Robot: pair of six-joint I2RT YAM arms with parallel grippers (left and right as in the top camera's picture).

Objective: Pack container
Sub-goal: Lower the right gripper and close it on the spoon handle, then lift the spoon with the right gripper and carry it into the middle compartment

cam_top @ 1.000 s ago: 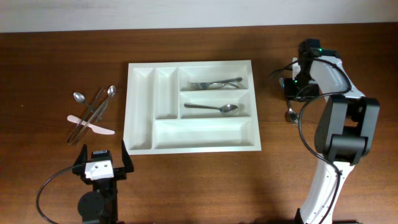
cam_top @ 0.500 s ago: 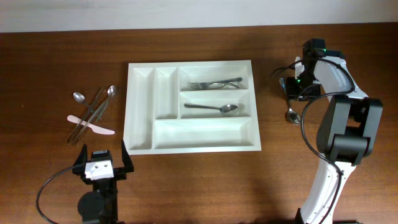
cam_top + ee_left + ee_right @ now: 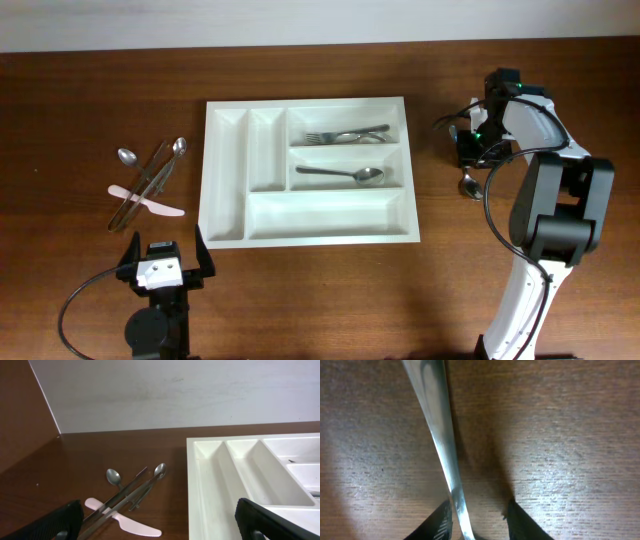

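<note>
Left gripper (image 3: 166, 252) at near table edge, jaws wide apart. Container (image 3: 226, 200) mid-table: spoon (image 3: 345, 174) in nearer medium compartment, fork (image 3: 345, 134) in farther one. Right gripper (image 3: 479, 522) right of container, jaws slightly apart astride the handle of loose spoon (image 3: 437, 425).

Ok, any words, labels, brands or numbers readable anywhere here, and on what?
None readable: the white tray, the cutlery, the left arm and the right arm show no lettering, numbers or logos in any view.
</note>
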